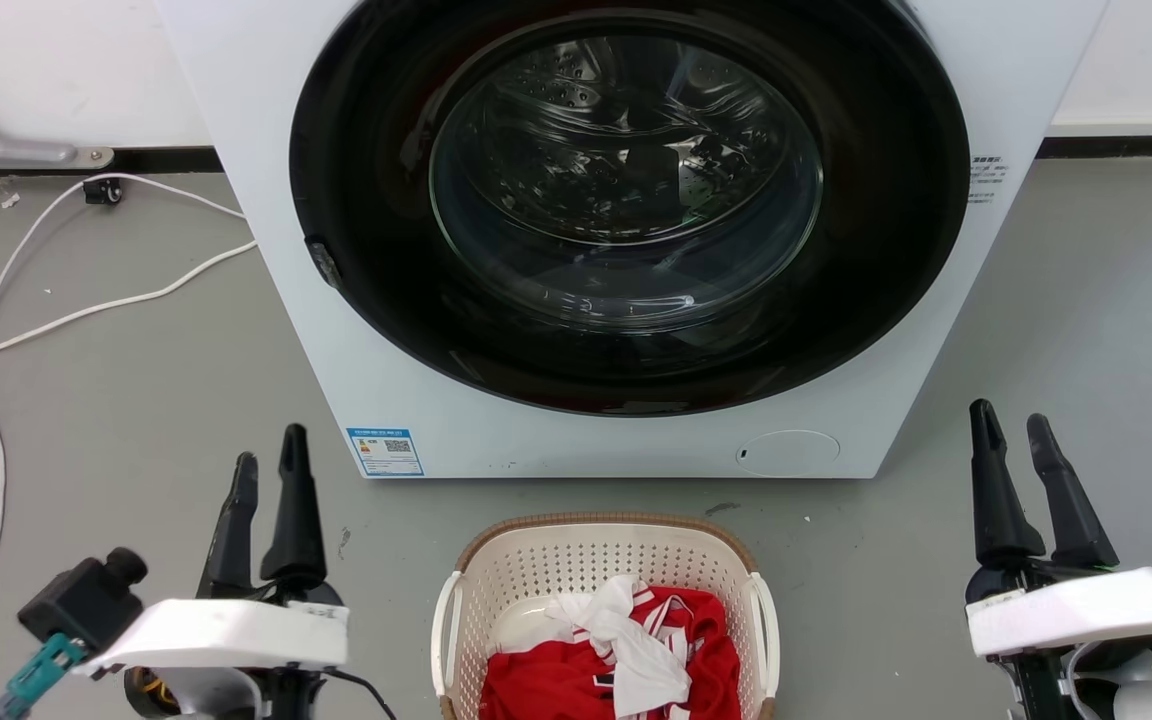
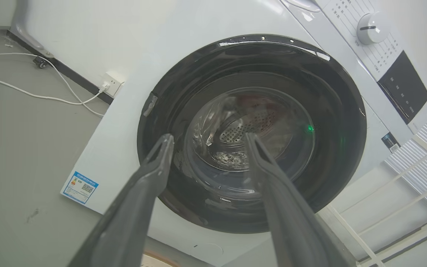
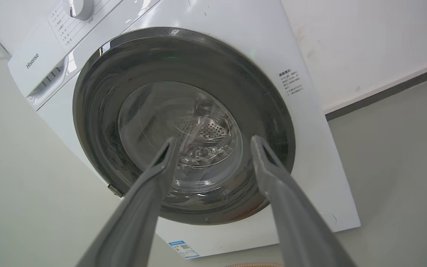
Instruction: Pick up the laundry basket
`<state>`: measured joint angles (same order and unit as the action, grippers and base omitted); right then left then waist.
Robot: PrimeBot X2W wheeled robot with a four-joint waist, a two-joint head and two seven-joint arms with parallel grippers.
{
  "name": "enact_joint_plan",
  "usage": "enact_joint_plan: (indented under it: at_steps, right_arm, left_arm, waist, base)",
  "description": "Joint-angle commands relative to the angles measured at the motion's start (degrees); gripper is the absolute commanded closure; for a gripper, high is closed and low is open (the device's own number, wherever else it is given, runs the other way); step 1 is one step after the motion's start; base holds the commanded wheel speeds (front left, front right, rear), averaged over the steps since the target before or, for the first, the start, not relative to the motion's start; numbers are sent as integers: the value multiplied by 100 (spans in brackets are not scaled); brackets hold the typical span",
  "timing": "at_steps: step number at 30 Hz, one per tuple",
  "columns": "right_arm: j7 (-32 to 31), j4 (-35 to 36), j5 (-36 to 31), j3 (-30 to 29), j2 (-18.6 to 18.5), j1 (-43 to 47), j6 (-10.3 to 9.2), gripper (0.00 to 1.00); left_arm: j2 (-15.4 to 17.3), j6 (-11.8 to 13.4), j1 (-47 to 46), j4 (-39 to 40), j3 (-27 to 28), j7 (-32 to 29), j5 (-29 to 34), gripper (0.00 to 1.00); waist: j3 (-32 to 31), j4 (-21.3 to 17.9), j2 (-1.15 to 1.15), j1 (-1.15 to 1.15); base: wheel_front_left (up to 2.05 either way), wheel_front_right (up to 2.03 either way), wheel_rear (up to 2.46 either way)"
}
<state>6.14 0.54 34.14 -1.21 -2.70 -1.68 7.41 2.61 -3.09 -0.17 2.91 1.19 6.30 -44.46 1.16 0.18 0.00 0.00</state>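
Flanking the laundry basket, left hand and right hand, both spread, empty.

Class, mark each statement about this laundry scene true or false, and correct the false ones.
1. The laundry basket stands on the floor before the washing machine. True.
2. The machine's door hangs open. False: the door is shut.
3. One gripper grips a basket handle. False: the left gripper is open, apart from the basket, holding nothing.
4. The basket holds red clothing. True.
5. A white cable lies on the floor left of the machine. True.
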Motion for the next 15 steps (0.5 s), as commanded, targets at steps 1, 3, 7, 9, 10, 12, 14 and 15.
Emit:
enact_joint_plan:
  at_steps: [1, 3, 7, 9, 10, 12, 14, 15]
  right_arm:
    - [79, 141, -283, 22, -21, 12, 10, 0]
    - [99, 156, -375, 24, -22, 19, 10, 0]
    - [164, 205, -734, 46, -22, 52, 10, 0]
    - [193, 198, -904, 69, -22, 72, 11, 0]
    - [208, 191, -979, 76, -22, 78, 11, 0]
    - [241, 181, -1122, 90, -23, 79, 11, 0]
    - [269, 169, -1273, 129, -22, 79, 11, 0]
    - [284, 170, -1340, 143, -23, 79, 11, 0]
  left_arm:
    - [23, 49, 15, 183, -102, 66, 344, 0]
    - [24, 61, 23, 218, -150, 81, 472, 0]
    - [25, 101, 61, 300, -303, 148, 911, 0]
    - [25, 111, 46, 325, -378, 177, 1230, 0]
    - [25, 126, 42, 328, -426, 194, 1393, 0]
    - [25, 212, 34, 348, -525, 225, 1665, 0]
    - [31, 292, 33, 369, -617, 257, 1851, 0]
    - [59, 327, 36, 380, -674, 270, 1945, 0]
  waist:
    - [0, -7, 0, 0]
    - [0, -10, 0, 0]
    - [17, -17, 0, 0]
    - [29, -19, 0, 0]
    - [34, -20, 0, 0]
    - [48, -23, 0, 0]
    - [60, -26, 0, 0]
    - [65, -27, 0, 0]
  base:
    - [0, 0, 0]
    - [0, 0, 0]
    - [0, 0, 0]
    - [0, 0, 0]
    - [0, 0, 0]
    - [0, 0, 0]
    - [0, 0, 0]
    - [0, 0, 0]
